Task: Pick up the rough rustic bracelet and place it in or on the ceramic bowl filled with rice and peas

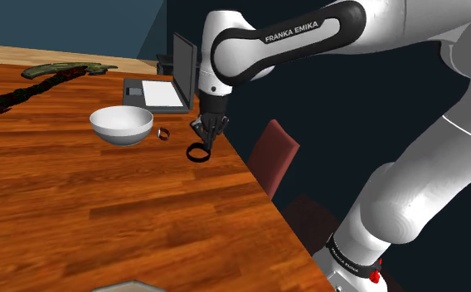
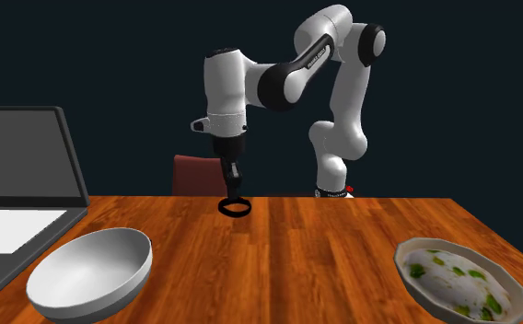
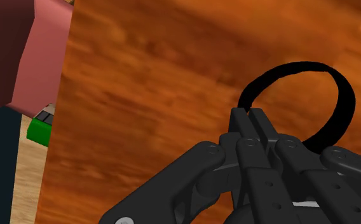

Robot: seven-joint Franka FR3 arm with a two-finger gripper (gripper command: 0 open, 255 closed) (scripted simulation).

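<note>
The bracelet [image 1: 198, 153] is a thin black ring near the wooden table's [image 1: 76, 207] edge beside the chair. My black gripper [image 1: 204, 143] points down at it, fingers shut on one side of the ring [image 3: 328, 108]. In the second exterior view the bracelet [image 2: 235, 207] hangs from the gripper [image 2: 234, 195] at the table's far edge; whether it touches the wood is unclear. The bowl of rice and peas [image 2: 460, 279] sits at that view's lower right, well away from the gripper [image 3: 249, 116].
An empty white bowl [image 1: 122, 124] and a small dark ring [image 1: 163, 134] lie left of the gripper in the shoulder view. An open laptop [image 1: 163, 83] stands behind them. A red chair [image 1: 271, 153] is beside the table edge. Dark leafy strips [image 1: 43, 79] cross the far end.
</note>
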